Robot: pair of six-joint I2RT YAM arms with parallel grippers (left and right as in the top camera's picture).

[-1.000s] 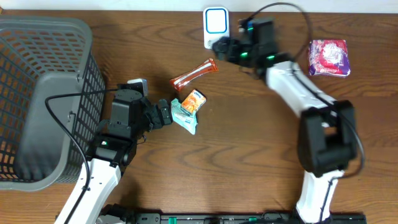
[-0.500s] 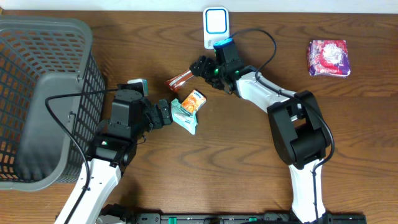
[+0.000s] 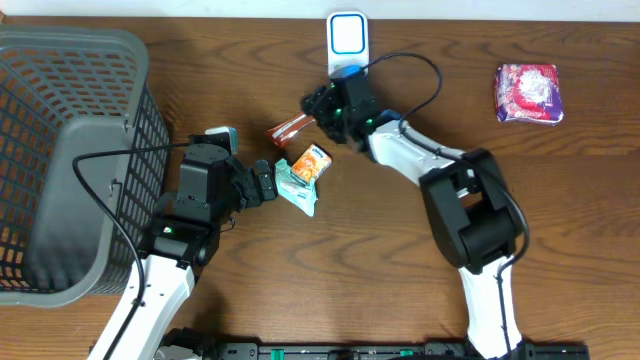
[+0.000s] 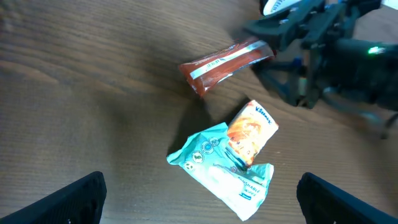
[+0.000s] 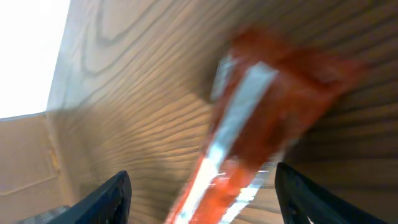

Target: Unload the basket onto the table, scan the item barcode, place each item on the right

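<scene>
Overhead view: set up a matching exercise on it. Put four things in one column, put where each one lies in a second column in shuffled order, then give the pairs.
Things:
1. grey basket
2. purple packet
3. white scanner
4. red wrapper

Places:
A. middle of the far edge
B. far left
C. at the right end effector, near the centre
D. far right, on its own

Pairs: 1-B, 2-D, 3-A, 4-C
</scene>
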